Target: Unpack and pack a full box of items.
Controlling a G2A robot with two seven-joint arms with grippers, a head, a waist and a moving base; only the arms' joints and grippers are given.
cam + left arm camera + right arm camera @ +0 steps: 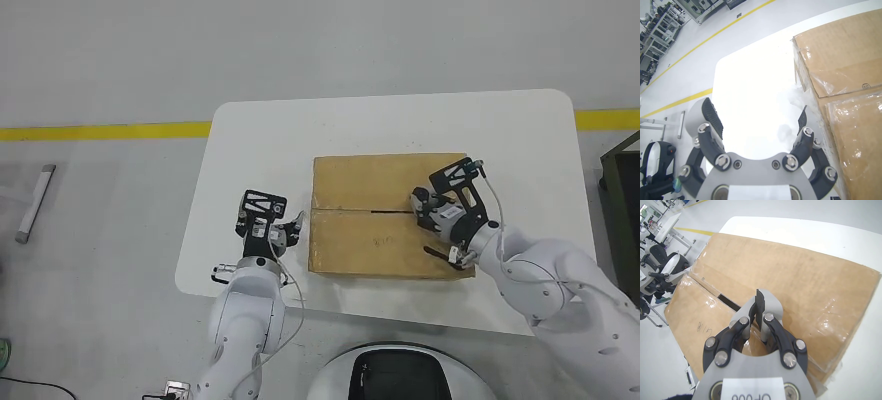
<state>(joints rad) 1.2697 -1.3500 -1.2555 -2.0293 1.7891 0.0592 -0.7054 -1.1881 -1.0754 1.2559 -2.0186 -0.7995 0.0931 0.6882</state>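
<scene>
Sitting closed on the white rounded surface, the brown cardboard box has the right tool pinched together over its centre seam, with the left tool spread apart just beside it.

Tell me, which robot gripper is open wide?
The left gripper, beside the cardboard box over the white table, is spread wide open. The right gripper, over the box's top, is pinched shut.

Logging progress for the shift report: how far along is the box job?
Done: nothing visible yet; the cardboard box sits on the table with both top flaps down. In hand: the right claw, shut, is at the flap seam, where a dark gap shows; the left claw is open beside the box. Left: opening, unpacking, repacking.
</scene>
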